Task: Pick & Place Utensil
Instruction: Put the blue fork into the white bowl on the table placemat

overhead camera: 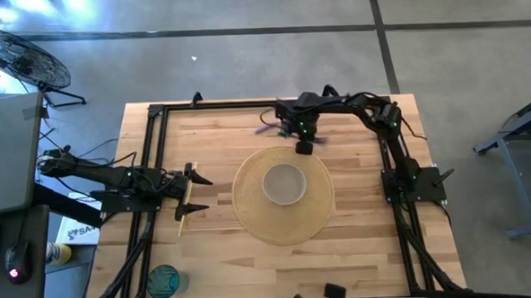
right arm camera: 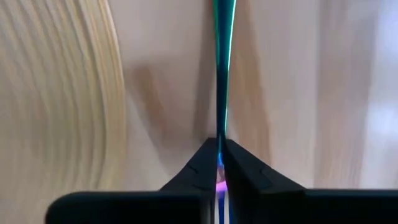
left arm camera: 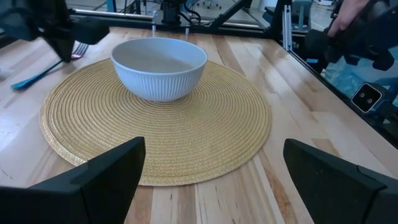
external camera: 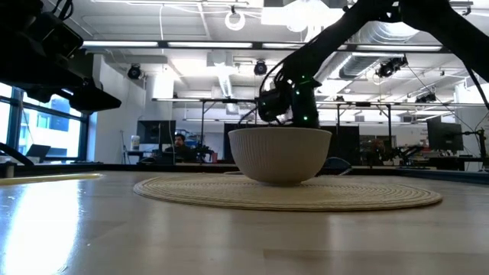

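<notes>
The utensil (left arm camera: 38, 73) is a thin fork with a blue-to-purple sheen, and it shows as a purple streak (overhead camera: 266, 125) by the table's far edge. My right gripper (overhead camera: 295, 130) is over it, just beyond the far rim of the round woven mat (overhead camera: 250, 212), and is shut on it. A white ribbed bowl (overhead camera: 284, 183) stands at the mat's middle. My left gripper (overhead camera: 206, 194) waits open at the table's left side, pointing at the mat. My right gripper (right arm camera: 221, 158) pinches the utensil's thin shaft (right arm camera: 221, 134) between its two fingers, coming from above and pointing down. The utensil (right arm camera: 222, 62) runs on past the fingertips, edge-on to the wrist camera. It sits tilted; whether its blue end (left arm camera: 22, 83) touches the table, I cannot tell.
A teal glass (overhead camera: 163, 281) stands at the near left corner and a small black object (overhead camera: 333, 292) at the near edge. Black frame rails (overhead camera: 149, 154) run along the left and right sides. Bare wood lies right of the mat.
</notes>
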### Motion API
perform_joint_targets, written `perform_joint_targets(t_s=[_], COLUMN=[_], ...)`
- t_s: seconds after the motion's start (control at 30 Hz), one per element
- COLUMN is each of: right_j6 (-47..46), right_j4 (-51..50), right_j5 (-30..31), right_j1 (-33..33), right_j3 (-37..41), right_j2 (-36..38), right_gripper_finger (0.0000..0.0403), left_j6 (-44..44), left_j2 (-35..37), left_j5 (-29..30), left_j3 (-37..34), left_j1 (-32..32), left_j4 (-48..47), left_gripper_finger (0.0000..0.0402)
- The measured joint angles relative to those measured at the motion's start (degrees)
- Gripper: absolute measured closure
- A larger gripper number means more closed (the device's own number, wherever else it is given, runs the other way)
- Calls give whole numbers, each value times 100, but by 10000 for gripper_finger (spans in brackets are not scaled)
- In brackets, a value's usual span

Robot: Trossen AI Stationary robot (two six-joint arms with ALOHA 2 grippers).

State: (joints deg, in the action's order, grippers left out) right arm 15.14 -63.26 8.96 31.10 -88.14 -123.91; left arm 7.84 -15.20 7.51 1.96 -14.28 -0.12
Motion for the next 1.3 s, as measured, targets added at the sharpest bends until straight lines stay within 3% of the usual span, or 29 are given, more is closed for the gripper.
perform_joint_targets(t_s=[0.17,0.7,1.3], right_j6=[-470,-418,-617], right_j4=[-1036,-537,-376], right_j5=[84,-45,-51], right_j1=[7,1,-37], right_j3=[65,33,22], right_j2=[-51,-21,-8], right_gripper_finger=[372,334,376], left_j6=[0,0,0], left_j2=[0,0,0], left_j5=[0,0,1], left_j3=[-1,0,-1], left_j1=[0,0,0], left_j4=[0,0,0], left_gripper_finger=[24,24,24])
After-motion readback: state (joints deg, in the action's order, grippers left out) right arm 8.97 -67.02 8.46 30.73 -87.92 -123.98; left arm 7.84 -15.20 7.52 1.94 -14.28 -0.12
